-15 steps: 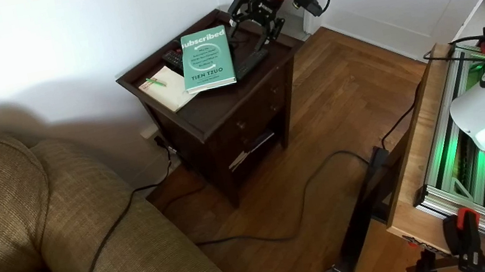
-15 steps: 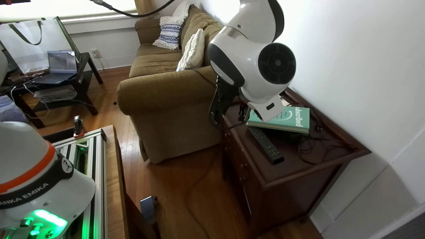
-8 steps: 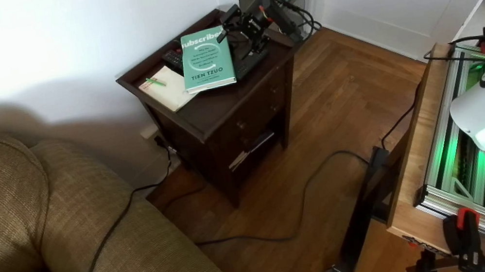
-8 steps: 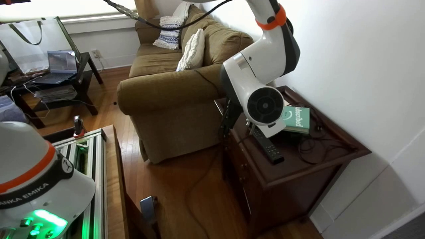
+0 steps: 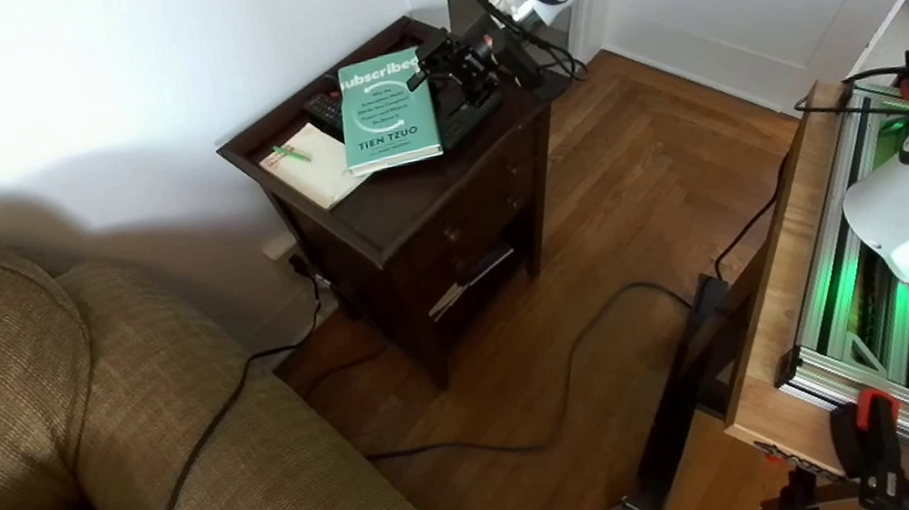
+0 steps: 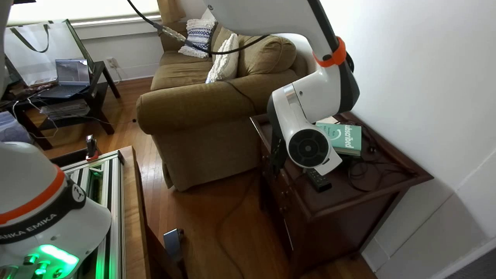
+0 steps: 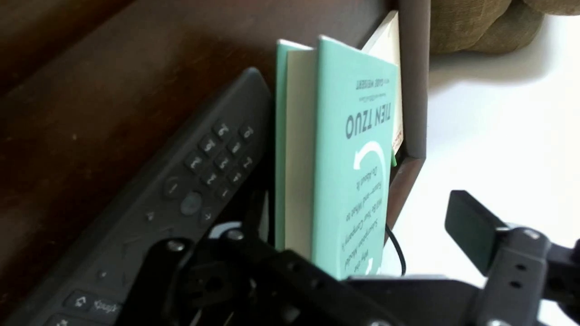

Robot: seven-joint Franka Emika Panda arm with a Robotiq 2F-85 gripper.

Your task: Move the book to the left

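Observation:
The book has a green cover with a white round arrow emblem and pale page edges. It lies flat on the nightstand, partly over the cream notepad. In an exterior view the arm hides part of the book. My gripper is at the side of the book, with one finger over its cover edge and the other low beside it. In the wrist view my gripper is open, one finger on each side of the book's page edge. The lower fingertip is partly hidden.
A black remote lies beside the book, close to the lower finger. A second remote lies on the book's far side. A green pen lies on the notepad. Loose cables and the raised nightstand rim are nearby. A wall stands behind.
The gripper has come down and leftward in an exterior view, from above the nightstand's corner to the book's side. The arm has turned and lowered. The book has not moved.

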